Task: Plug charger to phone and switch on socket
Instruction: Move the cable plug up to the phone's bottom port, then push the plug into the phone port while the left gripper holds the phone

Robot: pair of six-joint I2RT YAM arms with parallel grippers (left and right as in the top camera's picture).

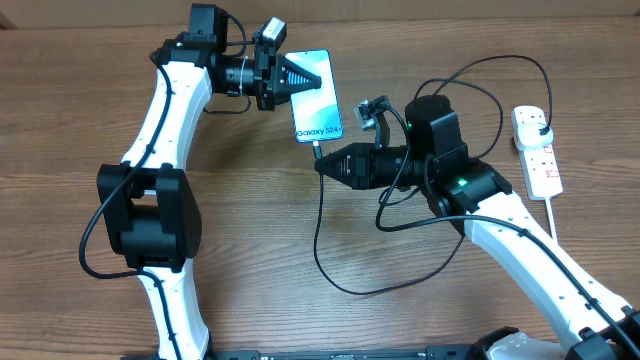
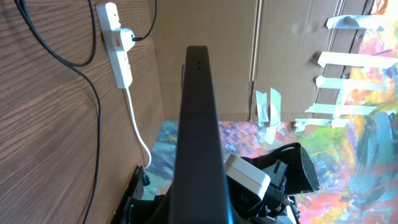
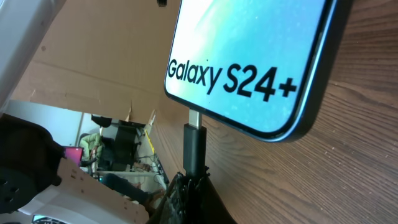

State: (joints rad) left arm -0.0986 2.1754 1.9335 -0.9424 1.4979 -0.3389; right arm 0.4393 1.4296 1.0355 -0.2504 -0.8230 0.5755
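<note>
My left gripper (image 1: 303, 77) is shut on the left long side of the phone (image 1: 316, 97) and holds it tilted above the table, lit teal screen up. In the left wrist view the phone (image 2: 199, 124) shows edge-on as a dark slab. My right gripper (image 1: 326, 162) is shut on the charger's black connector (image 3: 194, 146). Its metal tip meets the port in the phone's bottom edge (image 3: 249, 62). The black cable (image 1: 322, 250) loops over the table to a plug in the white socket strip (image 1: 537, 150), also in the left wrist view (image 2: 118, 43).
The strip's thick white cord (image 1: 552, 215) runs toward the front right edge. The black cable (image 1: 500, 60) also arcs behind my right arm. The wooden table (image 1: 250, 260) has cardboard walls behind it (image 2: 205, 25).
</note>
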